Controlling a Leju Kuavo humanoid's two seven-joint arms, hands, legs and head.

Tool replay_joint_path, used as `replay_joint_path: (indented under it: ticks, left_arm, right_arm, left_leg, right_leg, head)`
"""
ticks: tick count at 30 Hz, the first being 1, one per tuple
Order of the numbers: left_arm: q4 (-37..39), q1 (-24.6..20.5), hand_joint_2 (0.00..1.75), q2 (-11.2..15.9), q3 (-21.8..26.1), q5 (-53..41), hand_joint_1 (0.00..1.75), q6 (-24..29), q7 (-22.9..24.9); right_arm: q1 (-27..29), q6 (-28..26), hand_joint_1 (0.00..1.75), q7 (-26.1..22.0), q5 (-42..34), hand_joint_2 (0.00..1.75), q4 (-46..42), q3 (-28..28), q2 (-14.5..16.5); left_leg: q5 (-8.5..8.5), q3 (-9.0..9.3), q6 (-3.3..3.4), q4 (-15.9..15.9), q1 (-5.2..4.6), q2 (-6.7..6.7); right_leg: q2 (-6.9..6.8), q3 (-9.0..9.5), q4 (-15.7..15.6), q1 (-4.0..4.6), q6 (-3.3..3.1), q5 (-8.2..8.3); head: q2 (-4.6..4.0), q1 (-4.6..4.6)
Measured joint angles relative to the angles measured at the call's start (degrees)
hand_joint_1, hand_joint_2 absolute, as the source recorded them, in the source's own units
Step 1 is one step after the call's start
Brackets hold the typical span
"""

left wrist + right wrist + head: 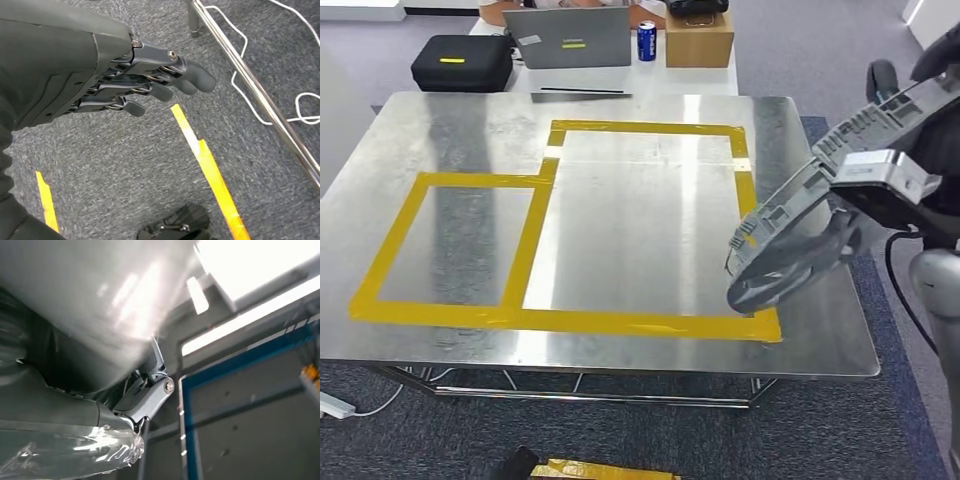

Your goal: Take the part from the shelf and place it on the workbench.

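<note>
Head view shows the part (803, 235): a grey plastic moulding, ribbed and slotted along its length with a rounded darker end. I see it tilted above the right edge of the steel workbench (471, 130), over the yellow tape outline (546, 320). My right hand (924, 180) grips its upper end. My left hand (151, 85) hangs over carpet (113, 165), fingers (196, 80) nearly straight, close together, holding nothing.

Grey ribbed part (803, 225), silver workbench (471, 130) with yellow tape rectangles (546, 185), blue can (646, 41), black case (462, 62), brown box (699, 40), grey carpet (113, 165)
</note>
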Motion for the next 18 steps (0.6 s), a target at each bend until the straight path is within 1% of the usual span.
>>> replay_joint_path:
  ticks: [1, 2, 3, 4, 5, 6, 7, 8, 9, 10, 11, 12, 13, 14, 16, 17, 18]
  left_arm:
    - [0.0, -0.1, 1.75, 0.0, -0.2, 0.0, 0.00, -0.1, 0.1]
    - [0.0, -0.2, 1.75, 0.0, -0.5, 0.0, 0.00, -0.2, 0.2]
    - [0.0, -0.3, 1.75, 0.0, -0.7, 0.0, 0.00, -0.3, 0.4]
    - [0.0, -0.5, 1.75, 0.0, -0.9, 0.1, 0.00, -0.4, 0.5]
    - [0.0, -0.7, 1.75, -0.1, -1.1, 0.1, 0.00, -0.5, 0.7]
    - [0.0, -0.8, 1.75, -0.1, -1.3, 0.1, 0.00, -0.6, 0.8]
    - [0.0, -0.9, 1.75, -0.2, -1.5, 0.1, 0.00, -0.7, 0.8]
    - [0.0, -1.0, 1.75, -0.2, -1.7, 0.1, 0.00, -0.7, 0.8]
    - [0.0, -1.0, 1.75, -0.3, -1.9, 0.2, 0.00, -0.7, 0.9]
    - [0.0, -1.0, 1.75, -0.3, -2.0, 0.2, 0.00, -0.7, 0.9]
    - [0.0, -1.0, 1.75, -0.4, -2.1, 0.3, 0.00, -0.7, 0.9]
    - [0.0, -1.0, 1.75, -0.4, -2.2, 0.3, 0.00, -0.7, 0.9]
    - [0.0, -1.0, 1.75, -0.4, -2.2, 0.3, 0.00, -0.7, 0.9]
    - [0.0, -1.0, 1.75, -0.4, -2.3, 0.4, 0.00, -0.7, 0.9]
    - [0.0, -0.9, 1.75, -0.4, -2.3, 0.4, 0.00, -0.7, 0.9]
    - [0.0, -0.9, 1.75, -0.4, -2.4, 0.4, 0.00, -0.7, 0.9]
    - [0.0, -0.9, 1.75, -0.4, -2.4, 0.4, 0.00, -0.6, 0.9]
  right_arm:
    - [-1.9, 0.9, 1.75, 0.5, 0.3, 1.75, 1.1, 1.1, 0.0]
    - [-4.0, 1.8, 1.75, 1.0, 0.6, 1.75, 2.2, 2.3, 0.0]
    - [-6.3, 2.6, 1.75, 1.5, 0.9, 1.75, 3.5, 3.5, 0.1]
    - [-8.6, 3.3, 1.75, 2.0, 1.2, 1.75, 4.8, 4.7, 0.2]
    - [-10.6, 3.9, 1.75, 2.4, 1.5, 1.75, 6.0, 5.9, 0.3]
    - [-12.2, 4.3, 1.75, 2.8, 1.6, 1.75, 7.2, 7.1, 0.4]
    - [-13.2, 4.5, 1.75, 3.0, 1.7, 1.75, 8.1, 8.1, 0.5]
    - [-14.0, 4.6, 1.75, 3.2, 1.7, 1.75, 8.8, 8.9, 0.6]
    - [-14.6, 4.6, 1.75, 3.4, 1.7, 1.75, 9.3, 9.5, 0.6]
    - [-15.2, 4.5, 1.75, 3.5, 1.7, 1.75, 9.7, 10.1, 0.7]
    - [-15.8, 4.5, 1.75, 3.6, 1.7, 1.75, 10.0, 10.6, 0.7]
    - [-16.4, 4.5, 1.75, 3.6, 1.7, 1.75, 10.3, 11.0, 0.7]
    - [-16.8, 4.5, 1.75, 3.7, 1.7, 1.75, 10.5, 11.4, 0.7]
    - [-17.1, 4.5, 1.75, 3.7, 1.7, 1.75, 10.7, 11.8, 0.7]
    - [-17.3, 4.5, 1.75, 3.7, 1.7, 1.75, 11.1, 12.4, 0.8]
    - [-17.4, 4.5, 1.75, 3.7, 1.7, 1.75, 11.2, 12.6, 0.8]
    - [-17.5, 4.5, 1.75, 3.7, 1.7, 1.75, 11.3, 12.7, 0.9]
  left_leg:
    - [0.11, 0.05, 0.17, -0.2, 0.09, -0.02]
    - [0.18, 0.17, 0.39, -0.5, 0.19, -0.05]
    - [0.25, 0.31, 0.61, -0.7, 0.29, -0.05]
    - [0.24, 0.40, 0.75, -0.8, 0.32, -0.05]
    - [0.18, 0.42, 0.87, -0.8, 0.29, -0.05]
    - [0.12, 0.48, 0.93, -0.8, 0.28, -0.04]
    - [0.04, 0.57, 0.97, -0.8, 0.31, -0.06]
    - [-0.07, 0.70, 0.97, -0.8, 0.36, -0.13]
    - [-0.21, 0.91, 0.89, -0.8, 0.42, -0.24]
    - [-0.39, 1.13, 0.73, -0.8, 0.46, -0.38]
    - [-0.57, 1.26, 0.48, -0.7, 0.38, -0.51]
    - [-0.72, 1.28, 0.22, -0.6, 0.30, -0.62]
    - [-0.78, 1.22, -0.04, -0.5, 0.21, -0.68]
    - [-0.81, 1.12, -0.27, -0.5, 0.15, -0.70]
    - [-1.06, 1.07, -0.76, -0.3, 0.21, -0.68]
    - [-1.67, 0.86, -1.04, 0.3, 0.25, -0.63]
    - [-2.78, 0.21, -1.34, 1.9, 0.30, -0.59]
  right_leg:
    - [-0.10, -0.23, 0.2, -0.06, 0.26, -0.20]
    - [-0.18, -0.74, 1.1, -0.07, 0.49, -0.81]
    - [-0.25, -1.83, 3.2, -0.07, 0.67, -1.92]
    - [-0.31, -3.54, 6.4, -0.07, 0.80, -3.34]
    - [-0.33, -5.61, 10.3, -0.06, 0.95, -4.78]
    - [-0.35, -7.63, 13.8, -0.09, 1.08, -5.71]
    - [-0.36, -9.02, 15.8, -0.11, 1.19, -5.67]
    - [-0.37, -9.44, 15.7, -0.15, 1.24, -4.56]
    - [-0.40, -8.79, 13.4, -0.21, 1.25, -2.56]
    - [-0.46, -7.34, 9.6, -0.27, 1.22, -0.13]
    - [-0.52, -5.57, 5.9, -0.24, 1.15, 1.61]
    - [-0.57, -4.07, 2.8, -0.19, 0.93, 2.54]
    - [-0.58, -3.16, 1.0, -0.11, 0.67, 2.78]
    - [-0.54, -2.76, 0.5, 0.00, 0.34, 2.42]
    - [-0.46, -2.64, 0.1, -0.08, -0.29, 2.32]
    - [-0.49, -2.50, 0.1, -0.16, -0.58, 2.30]
    - [-0.55, -2.33, -0.1, -0.25, -0.84, 2.30]
  head:
    - [0.00, 0.02]
    - [0.00, 0.08]
    - [0.00, 0.17]
    - [0.00, 0.23]
    - [0.00, 0.28]
    - [0.00, 0.29]
    - [0.00, 0.28]
    - [0.00, 0.30]
    - [0.00, 0.31]
    - [0.00, 0.32]
    - [0.00, 0.32]
    - [0.00, 0.28]
    - [0.00, 0.26]
    - [0.00, 0.22]
    - [0.00, 0.19]
    - [0.00, 0.15]
    - [0.00, 0.09]
